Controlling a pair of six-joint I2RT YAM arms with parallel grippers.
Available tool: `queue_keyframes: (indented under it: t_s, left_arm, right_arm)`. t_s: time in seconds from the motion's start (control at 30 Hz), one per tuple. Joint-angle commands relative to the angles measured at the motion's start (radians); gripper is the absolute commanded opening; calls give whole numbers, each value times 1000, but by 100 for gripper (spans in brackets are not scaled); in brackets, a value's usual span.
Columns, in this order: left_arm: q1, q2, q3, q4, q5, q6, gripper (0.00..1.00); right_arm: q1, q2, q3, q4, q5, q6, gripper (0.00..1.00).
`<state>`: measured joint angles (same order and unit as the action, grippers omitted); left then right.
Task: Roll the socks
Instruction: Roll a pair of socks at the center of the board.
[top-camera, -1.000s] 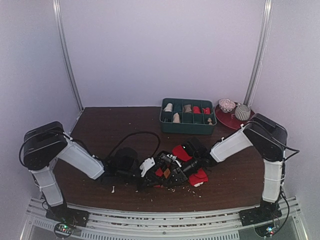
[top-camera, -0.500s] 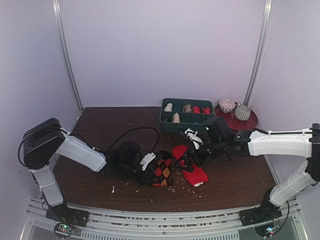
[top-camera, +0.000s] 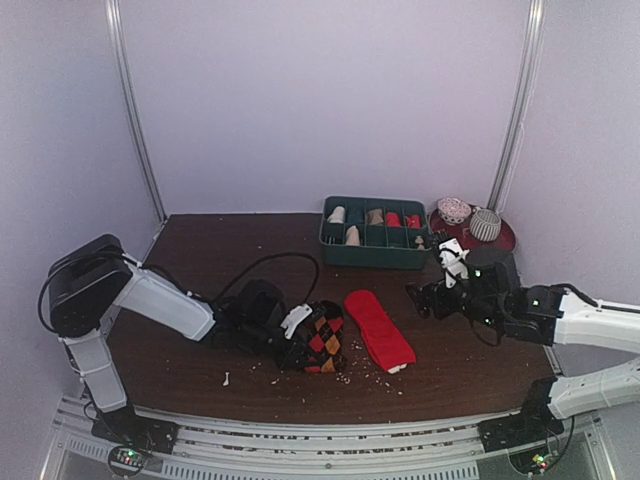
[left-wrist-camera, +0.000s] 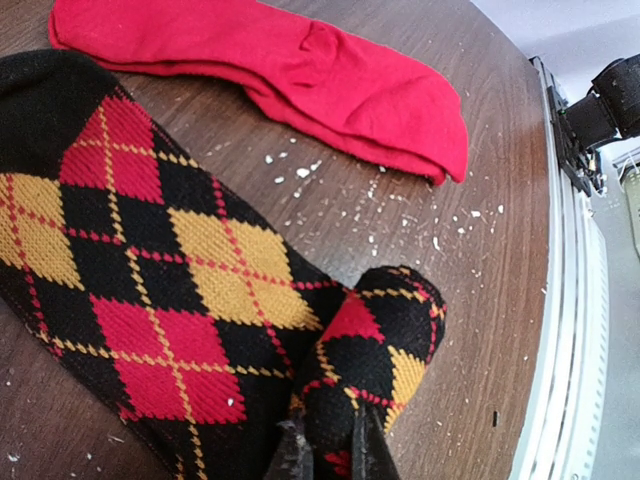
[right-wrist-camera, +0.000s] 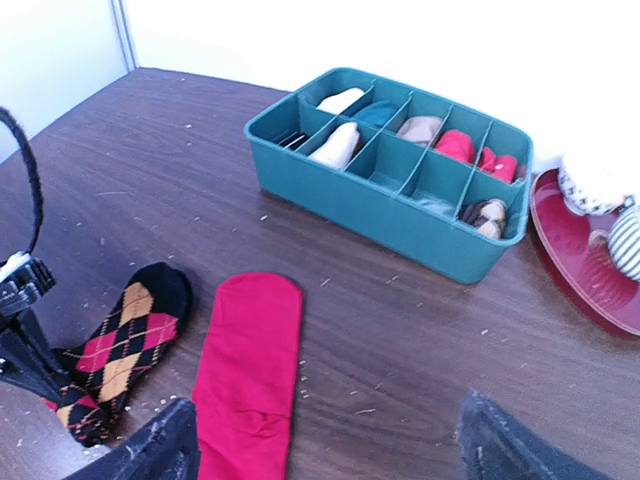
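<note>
The black argyle sock (top-camera: 322, 340) lies left of centre on the table, its end folded over. My left gripper (top-camera: 293, 337) is shut on that folded end (left-wrist-camera: 385, 345), fingertips (left-wrist-camera: 292, 452) pinching the fabric, the gripper (left-wrist-camera: 325, 445) low at the frame's bottom. The red sock (top-camera: 379, 327) lies flat beside it, untouched (left-wrist-camera: 300, 70). My right gripper (top-camera: 424, 298) hangs open to the right of the red sock (right-wrist-camera: 248, 365), nothing between its fingers (right-wrist-camera: 150, 450). In the right wrist view the gripper (right-wrist-camera: 325, 445) sits above bare wood, and the argyle sock (right-wrist-camera: 125, 345) shows at the left.
A teal divided organiser (top-camera: 375, 258) with rolled bundles stands at the back (right-wrist-camera: 400, 225). A red plate (top-camera: 452, 243) with two patterned cups is at the back right. A black cable (top-camera: 270, 267) loops behind the left gripper. Pale crumbs dot the wood around the socks.
My right arm has pulled back from the socks to the right and its gripper has opened, leaving the red sock flat. The left gripper has kept its hold on the argyle sock.
</note>
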<state>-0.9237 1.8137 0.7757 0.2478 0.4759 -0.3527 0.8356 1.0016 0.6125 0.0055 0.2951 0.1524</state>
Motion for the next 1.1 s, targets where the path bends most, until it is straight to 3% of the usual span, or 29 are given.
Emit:
queue_keyframes:
  t_s: [0.0,0.2,0.37,0.7,0.83,0.97,1.07]
  left_arm:
    - [-1,67,-22,-199,-42,-14,0]
    - [-1,69,-18,-209,-43,-14,0]
    - [-1,68,-25,-208,-43,-16,0]
    - [-1,67,-36,-211,-36,-8,0]
    - [-1,67,-38,-213,-36,-5,0]
    - [-1,68,-42,-206,-28,-5,0]
    - [-1,67,-44,-210,-26,2,0]
  right_arm:
    - [20,42,-57,137,-132,-76,84]
    - [168,198,-136,384,-309,-223,82]
    - [284,395,-62,480,-392,-319,80]
    - [301,679,45,577,-383,-381,74]
    - [300,736,80,545,-374,-416,67]
    - [295,796,123,498,-372,-415,46]
    - [287,828,130,485,-372,-407,43]
